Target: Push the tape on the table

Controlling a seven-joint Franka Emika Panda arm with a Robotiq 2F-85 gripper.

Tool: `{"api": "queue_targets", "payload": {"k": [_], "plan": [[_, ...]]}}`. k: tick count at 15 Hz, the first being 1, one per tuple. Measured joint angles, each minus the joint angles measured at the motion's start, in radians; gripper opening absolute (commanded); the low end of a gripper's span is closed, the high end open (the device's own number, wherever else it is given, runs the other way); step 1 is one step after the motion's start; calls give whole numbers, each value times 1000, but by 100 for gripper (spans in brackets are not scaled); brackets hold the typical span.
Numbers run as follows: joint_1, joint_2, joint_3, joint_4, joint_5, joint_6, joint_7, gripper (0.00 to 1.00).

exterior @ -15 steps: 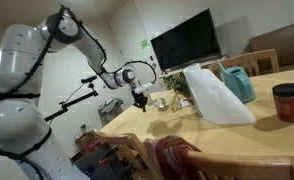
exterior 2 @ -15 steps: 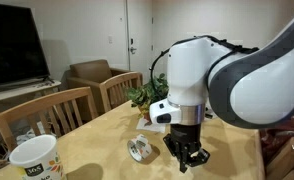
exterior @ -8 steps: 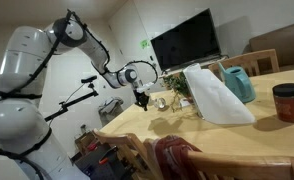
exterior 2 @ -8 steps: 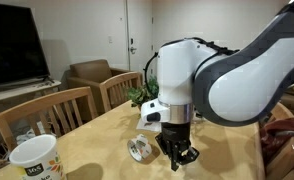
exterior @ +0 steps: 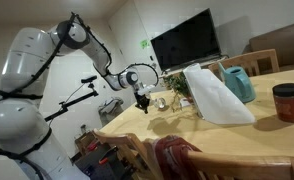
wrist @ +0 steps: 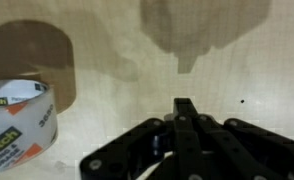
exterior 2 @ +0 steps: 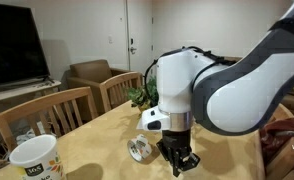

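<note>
A roll of clear tape (wrist: 15,125) with a white printed core stands on its edge on the light wooden table (wrist: 107,60), at the left edge of the wrist view. My gripper (wrist: 185,106) is shut with nothing between its fingers, hovering just over the tabletop to the right of the roll and not touching it. In an exterior view the tape (exterior 2: 139,149) sits on the table (exterior 2: 97,135) just left of the gripper (exterior 2: 179,161). From farther away the gripper (exterior: 142,102) hangs over the table's far end; the tape is seen just beside the gripper there.
A white mug (exterior 2: 35,160) stands at the near table corner, a potted plant (exterior 2: 142,97) behind the arm. Wooden chairs (exterior 2: 47,112) line the far side. A white paper towel roll, teal pitcher (exterior: 239,82) and red jar (exterior: 287,102) stand further along the table.
The arm has shifted slightly toward the tape, bringing the shut gripper closer to the roll. The tape has not visibly moved.
</note>
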Motion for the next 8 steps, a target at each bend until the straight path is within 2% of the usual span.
{"api": "queue_targets", "payload": {"k": [8], "plan": [[7, 66, -1, 96, -46, 0, 3, 0]]}}
